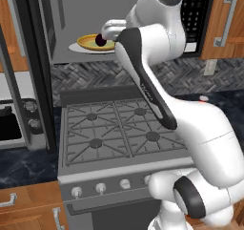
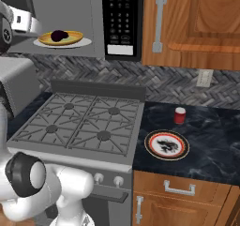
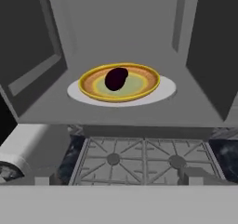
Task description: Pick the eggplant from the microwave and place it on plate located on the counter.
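While the microwave (image 3: 125, 28) stands open above the stove (image 1: 119, 129), the eggplant (image 3: 116, 78) lies inside the cavity, on the yellow dish (image 3: 144, 86), which in turn sits on the white turntable disc (image 3: 167, 89). The eggplant rests slightly left of the dish centre in the hand view and is not touched by any part of the robot.

The arm reaches up from the base toward the cavity opening. In the left base view its hand (image 1: 110, 31) sits just in front of the dish, at the same height as the eggplant (image 1: 100, 40). The finger tips show far apart at the bottom left and bottom right of the hand view, so the gripper is spread open. Nothing is seen between them.

The plate (image 2: 167, 145) lies flat on the counter (image 2: 211, 140), to the right of the stove and near its edge. A small red cup (image 2: 180, 115) stands upright behind the plate, apart from it. The door panel (image 2: 123, 21) with its keypad sits to the right of the cavity, next to a wooden cabinet (image 2: 197, 23).
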Tool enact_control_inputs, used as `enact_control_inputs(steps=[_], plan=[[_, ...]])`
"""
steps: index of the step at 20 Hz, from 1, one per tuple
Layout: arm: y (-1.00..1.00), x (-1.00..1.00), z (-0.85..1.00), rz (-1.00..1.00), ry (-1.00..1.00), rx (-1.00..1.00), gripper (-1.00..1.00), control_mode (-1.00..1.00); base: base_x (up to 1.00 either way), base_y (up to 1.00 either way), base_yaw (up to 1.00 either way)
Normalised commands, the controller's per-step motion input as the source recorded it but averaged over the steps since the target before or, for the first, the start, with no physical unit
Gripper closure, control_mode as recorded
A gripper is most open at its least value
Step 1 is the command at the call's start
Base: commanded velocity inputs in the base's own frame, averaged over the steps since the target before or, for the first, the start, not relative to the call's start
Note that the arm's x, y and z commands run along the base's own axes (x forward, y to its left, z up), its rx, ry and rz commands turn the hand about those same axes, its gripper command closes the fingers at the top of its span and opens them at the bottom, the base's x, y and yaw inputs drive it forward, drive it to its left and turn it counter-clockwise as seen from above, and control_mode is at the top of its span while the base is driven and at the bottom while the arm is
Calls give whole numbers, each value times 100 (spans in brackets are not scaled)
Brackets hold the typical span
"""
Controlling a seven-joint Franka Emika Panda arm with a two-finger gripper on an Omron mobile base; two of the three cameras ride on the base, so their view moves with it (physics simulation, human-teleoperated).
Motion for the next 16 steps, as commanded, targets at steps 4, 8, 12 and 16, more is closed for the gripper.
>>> enact_control_inputs(steps=[4,8,12,16], plan=[[0,92,-10,0,15,4,-100,-100,0,0,0],[14,82,-26,-1,10,0,-100,-100,0,0,0],[36,86,-37,-7,6,0,-100,-100,0,0,0],[7,74,-27,-3,1,0,-100,-100,0,0,0]])
